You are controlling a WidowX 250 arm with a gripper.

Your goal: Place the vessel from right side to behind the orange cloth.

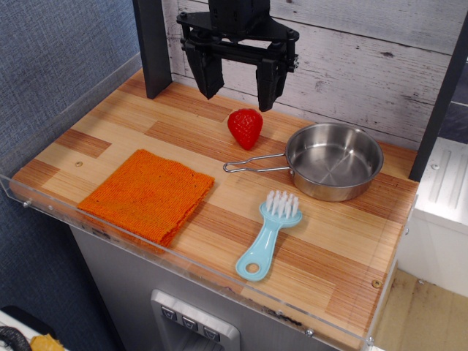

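Observation:
The vessel is a shiny steel pan on the right side of the wooden table, its thin wire handle pointing left. The orange cloth lies flat at the front left. My gripper hangs open and empty above the back of the table, over the strawberry and to the upper left of the pan. It touches nothing.
A red strawberry stands behind the pan's handle. A light blue brush lies in front of the pan. A dark post stands at the back left. A clear rim edges the table's front.

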